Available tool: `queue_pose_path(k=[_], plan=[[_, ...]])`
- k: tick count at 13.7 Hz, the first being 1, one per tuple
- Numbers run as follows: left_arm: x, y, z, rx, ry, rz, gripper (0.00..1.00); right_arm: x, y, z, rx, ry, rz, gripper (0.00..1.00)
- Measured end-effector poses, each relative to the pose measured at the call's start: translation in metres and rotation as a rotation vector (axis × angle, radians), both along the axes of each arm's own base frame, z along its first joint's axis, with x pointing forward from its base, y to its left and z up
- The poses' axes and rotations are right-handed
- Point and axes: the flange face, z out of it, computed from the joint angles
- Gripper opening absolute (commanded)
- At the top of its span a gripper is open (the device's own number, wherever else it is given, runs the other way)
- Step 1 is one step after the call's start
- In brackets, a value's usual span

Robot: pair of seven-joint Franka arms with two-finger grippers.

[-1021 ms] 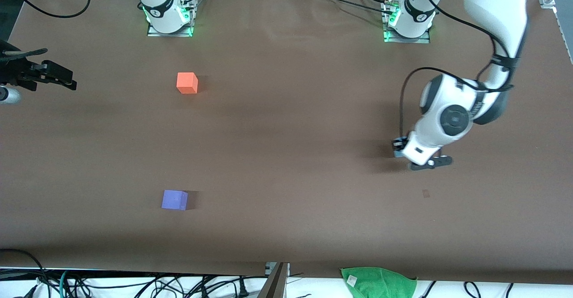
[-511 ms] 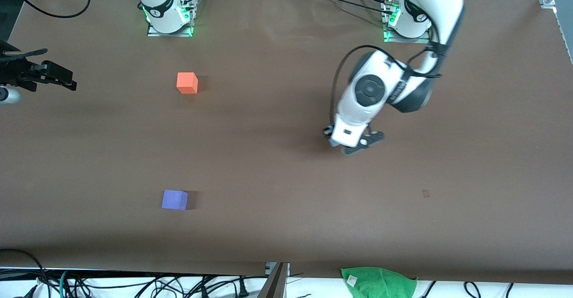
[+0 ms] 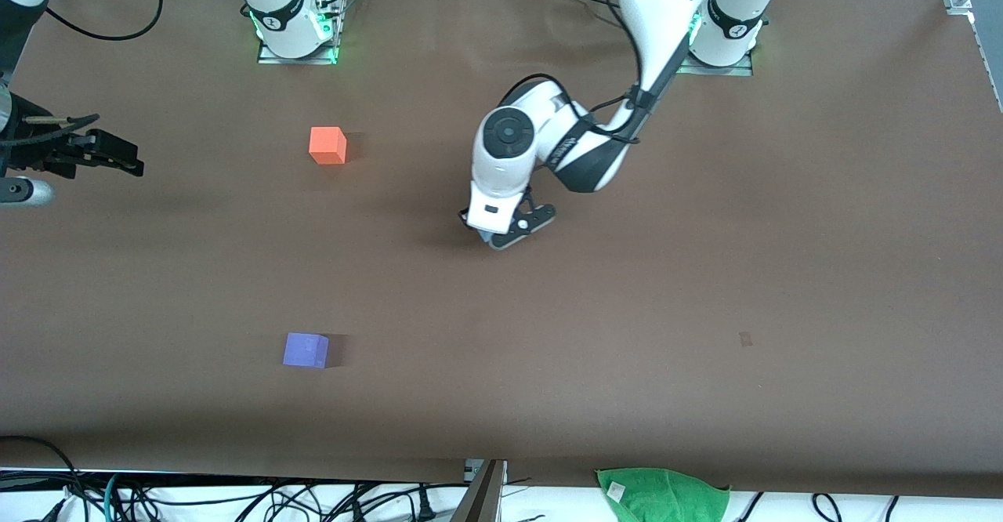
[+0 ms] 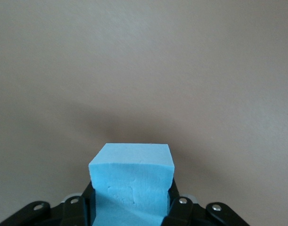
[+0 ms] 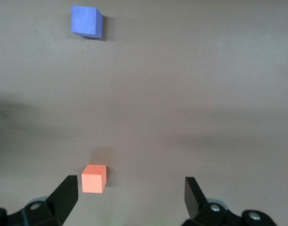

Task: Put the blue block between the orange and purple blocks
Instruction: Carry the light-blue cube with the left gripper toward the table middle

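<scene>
Apparently light and slightly soft, the sky-blue matte foam cube (image 4: 132, 176) sits clamped by its flat side faces in the left gripper (image 3: 501, 233) jaws above the brown counter (image 3: 705, 271); the right gripper (image 5: 132, 195) waits, jaws apart.

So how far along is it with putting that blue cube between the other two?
Pickup is done: the left gripper is shut on the blue block, carrying it over mid-table. Left to do: set it down between the orange block and purple block. The right gripper waits open.
</scene>
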Motion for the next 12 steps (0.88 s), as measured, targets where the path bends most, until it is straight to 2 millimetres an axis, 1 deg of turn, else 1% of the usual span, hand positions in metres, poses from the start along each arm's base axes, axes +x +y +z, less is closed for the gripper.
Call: queue_pose_path(k=[1,3,4,5,6,9,10,11,12], plan=[[-0.005,-0.009,-0.006,0.011,-0.007,-0.003,0.64,0.001,-0.001,-0.001,0.0,0.002,-0.001,1.0],[-0.017,-0.021,-0.025,0.043,-0.012,-0.014,0.96,0.001,-0.001,-0.003,0.0,0.003,-0.002,1.0],[-0.021,-0.023,-0.034,0.058,-0.01,-0.02,1.0,0.002,-0.002,-0.005,0.0,0.007,-0.003,1.0],[-0.024,-0.025,-0.041,0.071,-0.012,-0.026,1.0,0.003,-0.002,-0.008,0.0,0.013,-0.003,1.0],[-0.024,-0.025,-0.043,0.08,-0.016,-0.028,1.0,0.005,-0.003,-0.012,0.0,0.02,-0.005,1.0],[-0.014,-0.015,-0.035,0.121,-0.002,-0.021,1.0,0.007,-0.006,-0.019,0.0,0.03,-0.008,1.0],[-0.005,-0.007,-0.027,0.131,-0.001,-0.019,1.0,0.008,-0.005,-0.019,0.0,0.031,-0.008,1.0],[0.01,0.008,-0.013,0.137,-0.002,-0.02,1.0,0.008,-0.004,-0.021,0.0,0.034,-0.006,1.0],[0.03,0.032,0.005,0.149,0.008,-0.015,1.0,0.009,-0.002,-0.023,0.001,0.038,-0.002,1.0]])
